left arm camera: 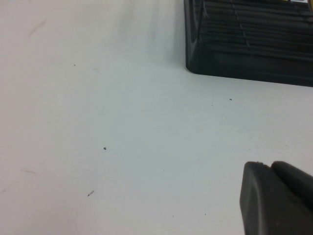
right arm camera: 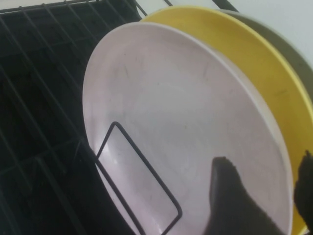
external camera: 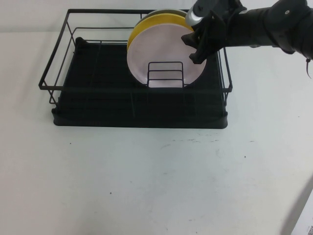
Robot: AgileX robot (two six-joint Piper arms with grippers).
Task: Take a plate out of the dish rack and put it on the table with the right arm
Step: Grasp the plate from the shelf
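Pink plate stands on edge in the rack, leaning back against a yellow plate. A grey-olive plate stands behind the yellow one, only its top edge showing in the high view. A small wire holder crosses the lower face of the pink plate and props the stack from the front. The rack sits on the far half of the table, with the plates toward its right side.

Right arm reaches in from the right, above the rack's right wall. Right gripper is at the right rim of the pink plate. Fingers are spread apart: in the right wrist view one finger lies in front of the pink face, and the other shows past the pink rim at the frame edge. Only the pink rim lies between them. Contact with either plate cannot be confirmed; nothing is clamped. The pink plate is not lifted from the holder.

Left gripper appears only in the left wrist view, as a dark fingertip over bare table, near a front corner of the rack base. It is closed. It holds nothing visible.
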